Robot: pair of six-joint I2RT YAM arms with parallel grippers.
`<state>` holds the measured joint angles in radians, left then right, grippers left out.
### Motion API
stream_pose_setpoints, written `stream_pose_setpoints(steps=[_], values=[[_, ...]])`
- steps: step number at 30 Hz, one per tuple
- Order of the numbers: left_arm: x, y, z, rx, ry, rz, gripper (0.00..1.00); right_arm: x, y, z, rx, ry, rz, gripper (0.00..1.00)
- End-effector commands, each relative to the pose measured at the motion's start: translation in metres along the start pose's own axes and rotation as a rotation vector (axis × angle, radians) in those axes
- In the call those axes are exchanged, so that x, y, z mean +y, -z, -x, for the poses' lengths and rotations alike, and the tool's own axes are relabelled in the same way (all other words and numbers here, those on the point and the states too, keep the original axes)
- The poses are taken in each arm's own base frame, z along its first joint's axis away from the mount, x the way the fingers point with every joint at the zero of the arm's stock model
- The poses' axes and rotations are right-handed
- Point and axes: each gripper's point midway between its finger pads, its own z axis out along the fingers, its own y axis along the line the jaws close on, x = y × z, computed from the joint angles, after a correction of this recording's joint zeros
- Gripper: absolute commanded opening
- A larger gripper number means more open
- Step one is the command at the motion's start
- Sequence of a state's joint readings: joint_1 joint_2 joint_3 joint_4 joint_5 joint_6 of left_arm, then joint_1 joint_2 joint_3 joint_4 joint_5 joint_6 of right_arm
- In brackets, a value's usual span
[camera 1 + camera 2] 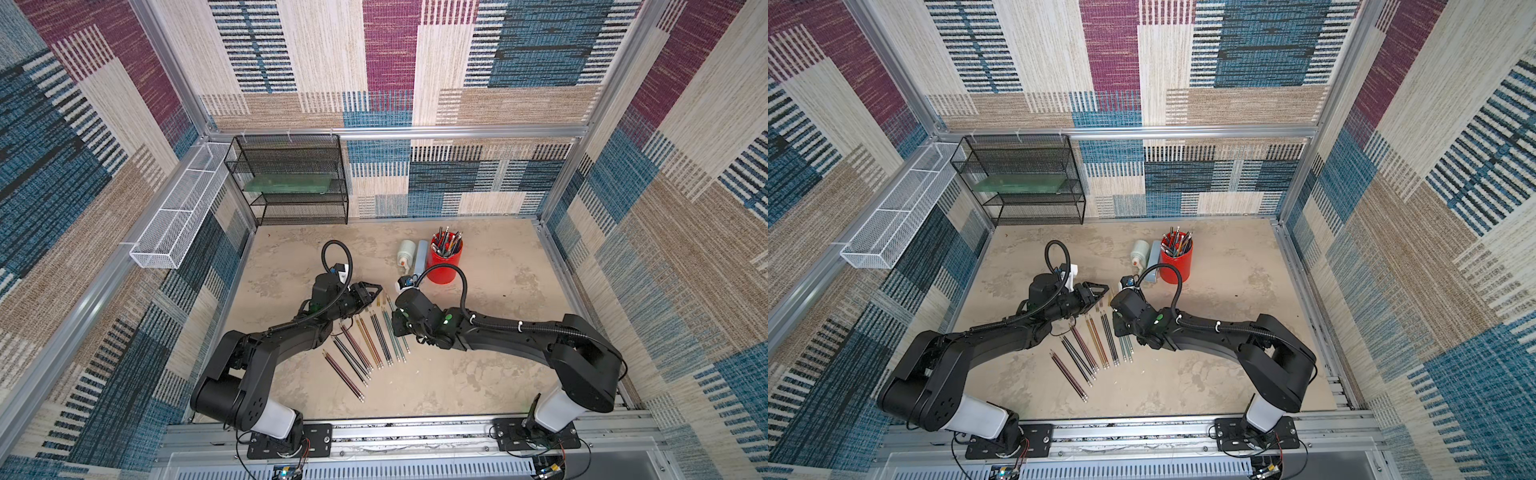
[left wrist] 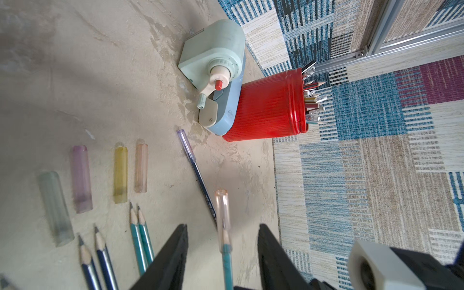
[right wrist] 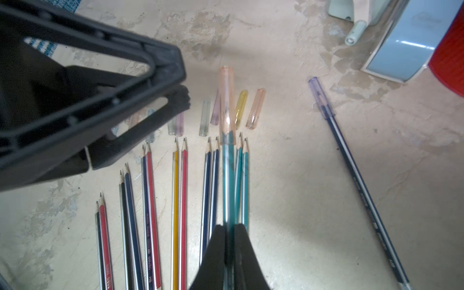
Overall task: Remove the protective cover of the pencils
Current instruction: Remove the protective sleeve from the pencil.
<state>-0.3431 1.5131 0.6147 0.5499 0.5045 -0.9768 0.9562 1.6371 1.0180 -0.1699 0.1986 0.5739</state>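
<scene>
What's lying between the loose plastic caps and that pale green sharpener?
One dark blue pencil, its clear purple cap on, lies alone between the loose caps and the sharpener; both wrist views show it.

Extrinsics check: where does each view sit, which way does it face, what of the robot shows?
Top views: stereo head high over the base end, looking down on the table; left arm, right arm and left gripper show.
Left wrist: on the left arm, facing past its open fingers to the orange cap, sharpener and red cup.
Right wrist: on the right arm, facing along the teal pencil the right gripper is shut on.
Shared: both wrist views show that capped pencil.
</scene>
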Motion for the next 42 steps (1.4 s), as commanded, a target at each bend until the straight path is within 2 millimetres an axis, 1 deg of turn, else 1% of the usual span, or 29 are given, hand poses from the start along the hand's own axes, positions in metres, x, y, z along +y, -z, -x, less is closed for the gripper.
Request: stream_pose_setpoints(steps=[1,5,11,19,25,34,39,42], values=[[-0.014,-0.003,0.004,0.002,-0.010,-0.053,0.46,0.012,0.005,0.008,-0.024,0.002,0.053,0.00],[-0.014,-0.004,0.003,0.008,-0.008,-0.057,0.41,0.018,0.006,0.008,-0.031,0.004,0.071,0.00],[-0.013,-0.005,0.003,0.010,-0.010,-0.052,0.38,0.022,0.006,0.011,-0.028,0.009,0.075,0.00],[-0.011,-0.008,0.001,0.022,0.004,-0.054,0.29,0.025,0.004,0.013,-0.032,0.013,0.077,0.00],[-0.011,-0.008,0.002,0.022,0.001,-0.052,0.22,0.021,-0.003,0.012,-0.026,0.009,0.071,0.00],[-0.010,-0.010,0.002,0.030,0.002,-0.048,0.11,0.021,-0.003,0.012,-0.026,0.007,0.073,0.00],[-0.011,-0.010,0.002,0.031,-0.001,-0.052,0.11,0.023,-0.006,0.012,-0.018,0.007,0.077,0.00],[-0.011,-0.011,0.002,0.034,-0.002,-0.052,0.27,0.023,-0.007,0.013,-0.021,0.007,0.077,0.00]])
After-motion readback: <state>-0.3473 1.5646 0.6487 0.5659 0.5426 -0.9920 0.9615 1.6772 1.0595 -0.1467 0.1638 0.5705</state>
